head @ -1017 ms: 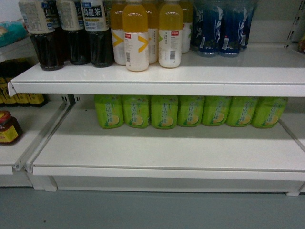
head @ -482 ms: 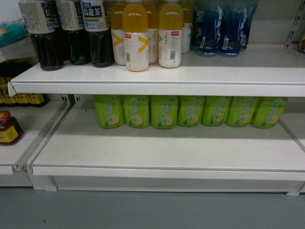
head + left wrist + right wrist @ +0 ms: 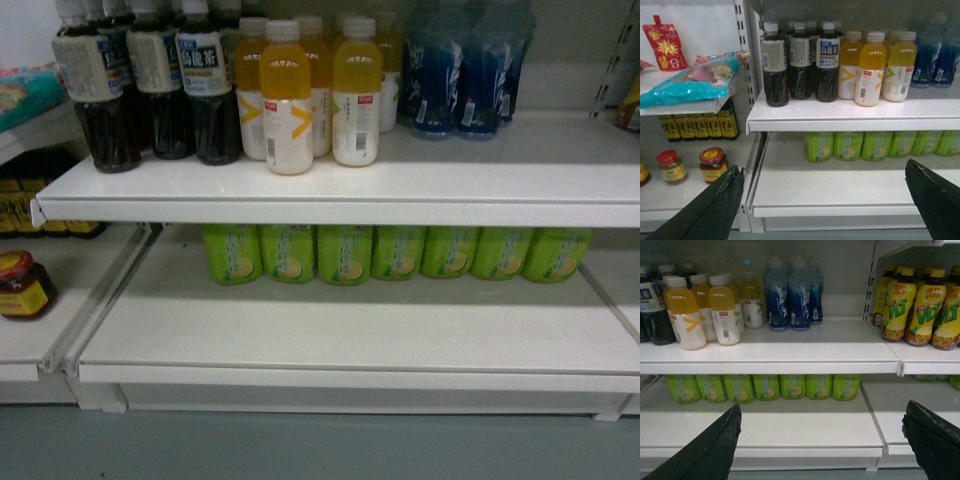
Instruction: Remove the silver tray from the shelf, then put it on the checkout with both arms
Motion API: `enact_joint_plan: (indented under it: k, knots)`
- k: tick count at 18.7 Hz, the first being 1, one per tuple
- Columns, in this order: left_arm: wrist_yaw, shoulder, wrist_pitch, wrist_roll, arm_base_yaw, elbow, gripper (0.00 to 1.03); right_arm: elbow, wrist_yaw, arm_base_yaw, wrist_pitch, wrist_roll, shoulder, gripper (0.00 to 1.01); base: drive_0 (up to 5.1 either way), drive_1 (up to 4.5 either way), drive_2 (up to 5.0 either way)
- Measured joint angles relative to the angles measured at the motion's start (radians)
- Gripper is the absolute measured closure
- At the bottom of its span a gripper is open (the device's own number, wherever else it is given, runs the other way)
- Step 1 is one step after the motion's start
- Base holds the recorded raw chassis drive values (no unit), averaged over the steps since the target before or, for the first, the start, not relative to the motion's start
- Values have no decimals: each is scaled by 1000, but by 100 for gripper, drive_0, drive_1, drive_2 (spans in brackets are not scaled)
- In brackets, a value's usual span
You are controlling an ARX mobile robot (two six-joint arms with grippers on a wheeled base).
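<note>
We're holding both claws, left and right, wide open and empty, facing stocked shelves, tray not in view.

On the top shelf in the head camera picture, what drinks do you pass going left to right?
Dark tea bottles → orange juice bottles → blue bottles.

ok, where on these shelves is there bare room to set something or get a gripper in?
Free: upper board right of the blue bottles; the lower board, its whole front strip ahead of the green bottles. Crowded: upper board's left half, dark tea bottles and orange drink bottles standing close together.
</note>
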Motion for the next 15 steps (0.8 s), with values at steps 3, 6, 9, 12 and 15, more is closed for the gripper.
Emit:
enact_joint_plan:
  k: [3, 6, 9, 12, 15]
  knots:
    - [-2, 0, 1, 6, 0, 0, 5, 0, 1, 0, 2, -1, 0, 3, 0, 0, 0]
    - [-1, 0, 1, 7, 0, 0, 5, 0, 0, 0, 0, 0, 0, 3, 0, 0, 0]
    - [-2, 0, 2, 6, 0, 0, 5, 0, 0, 0, 2, -2, 0, 3, 0, 0, 0]
    - [0, 0, 2, 6, 0, 0, 5, 0, 2, 0, 1, 0, 0, 3, 0, 0, 0]
    - [0, 0, 3, 6, 0, 0, 5, 0, 0, 0, 0, -1, 0, 3, 0, 0, 0]
